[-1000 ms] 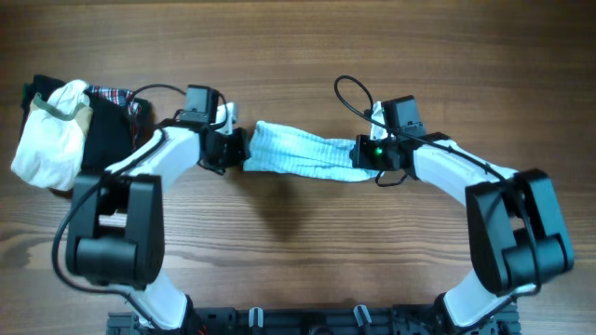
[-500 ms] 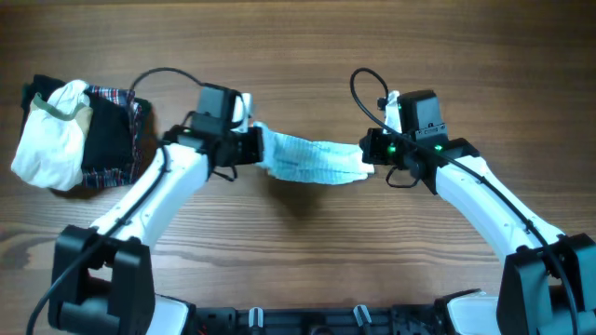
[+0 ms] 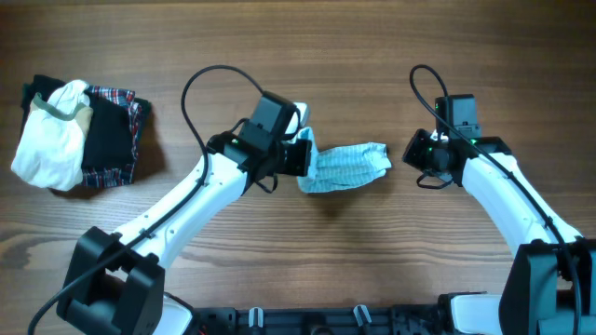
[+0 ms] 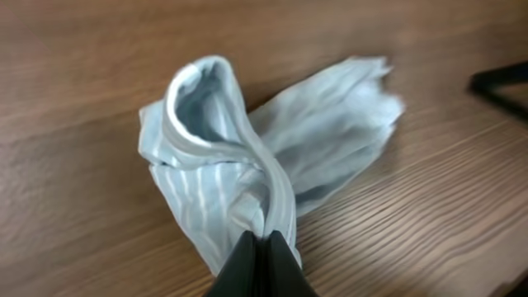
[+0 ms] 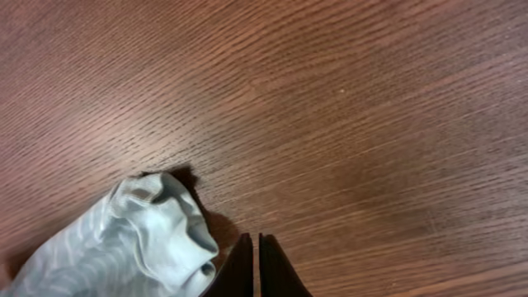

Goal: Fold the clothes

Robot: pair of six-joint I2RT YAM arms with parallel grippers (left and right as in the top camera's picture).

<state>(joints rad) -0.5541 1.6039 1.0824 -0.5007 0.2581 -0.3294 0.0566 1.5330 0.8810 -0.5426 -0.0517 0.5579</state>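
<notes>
On the table (image 3: 372, 56), left pincer (image 4: 262, 241) pinching striped garment (image 3: 349, 166), right pincer (image 5: 254, 246) pressed together, clothes pile (image 3: 56, 140) only overhead.

Wooden table (image 3: 298, 37), mid-brown, fine grain running left-right from overhead. Fills nearly all of every view. Satin finish: pale sheen patch upper left in right wrist view, softer sheen across far side in left wrist view. Lighting diffuse, shadows short and soft-edged. Dark rail (image 3: 279, 322) along near edge in overhead, possibly a mounting frame, too cropped to confirm. Left wrist background out of focus.
</notes>
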